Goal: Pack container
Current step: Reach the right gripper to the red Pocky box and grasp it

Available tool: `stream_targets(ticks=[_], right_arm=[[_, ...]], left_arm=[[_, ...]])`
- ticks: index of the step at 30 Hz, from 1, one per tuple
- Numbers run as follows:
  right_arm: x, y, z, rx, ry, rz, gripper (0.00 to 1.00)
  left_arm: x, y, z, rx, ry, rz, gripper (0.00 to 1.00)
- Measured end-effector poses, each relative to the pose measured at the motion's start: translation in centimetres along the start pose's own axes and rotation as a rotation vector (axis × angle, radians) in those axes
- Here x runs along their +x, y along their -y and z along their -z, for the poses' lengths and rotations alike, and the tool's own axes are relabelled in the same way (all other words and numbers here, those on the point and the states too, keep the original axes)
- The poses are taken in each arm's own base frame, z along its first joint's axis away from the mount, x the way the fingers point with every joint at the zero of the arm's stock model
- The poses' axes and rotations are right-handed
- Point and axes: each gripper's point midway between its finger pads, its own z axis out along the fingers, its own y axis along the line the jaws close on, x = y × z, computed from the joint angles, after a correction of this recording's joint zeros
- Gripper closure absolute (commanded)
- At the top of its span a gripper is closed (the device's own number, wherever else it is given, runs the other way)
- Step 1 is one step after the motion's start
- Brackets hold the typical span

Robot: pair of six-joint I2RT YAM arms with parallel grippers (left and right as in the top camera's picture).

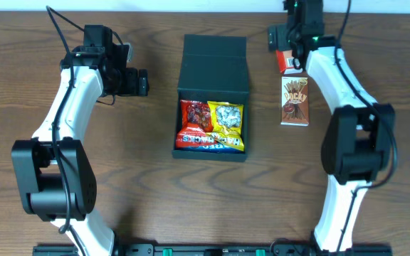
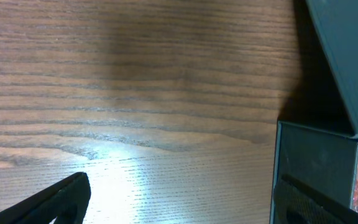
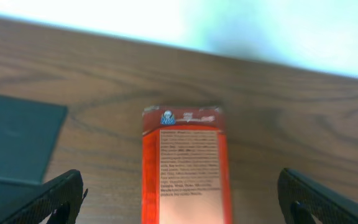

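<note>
Matte dark square box [image 1: 213, 62], lid back, glossy snack packs [image 1: 211, 126] inside, left gripper [image 2: 182, 186] agape over grained wood table [image 2: 135, 93] beside it, right gripper [image 3: 179, 180] agape above red carton [image 3: 185, 155].

Wood table [image 1: 148, 203] carries container [image 1: 213, 62], orange-red carton [image 3: 184, 168], brown snack box [image 1: 295, 102].
</note>
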Motion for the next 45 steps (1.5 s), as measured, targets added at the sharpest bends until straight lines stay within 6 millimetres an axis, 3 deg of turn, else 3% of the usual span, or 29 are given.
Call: stream_targets(ticks=[4, 8, 18, 27, 36, 45], right_arm=[[3.6, 0.2, -3.1, 0.002, -0.079, 0.013, 0.01], [5.4, 0.9, -4.5, 0.010, -0.119, 0.012, 0.01], [6.5, 2.9, -4.8, -0.024, -0.146, -0.027, 0.01], [7.9, 2.4, -4.5, -0.090, -0.197, -0.043, 0.03], [9.0, 2.1, -4.3, -0.105, -0.244, -0.038, 0.21], [8.8, 2.1, -4.1, -0.105, -0.249, -0.039, 0.28]], left_arm=[[0.0, 0.0, 0.0, 0.000, -0.001, 0.000, 0.05], [0.0, 0.0, 0.0, 0.000, -0.001, 0.000, 0.05], [0.1, 0.0, 0.0, 0.000, -0.004, 0.001, 0.05], [0.1, 0.0, 0.0, 0.000, -0.004, 0.001, 0.05], [0.1, 0.0, 0.0, 0.000, -0.004, 0.001, 0.05], [0.2, 0.0, 0.0, 0.000, -0.010, 0.002, 0.05]])
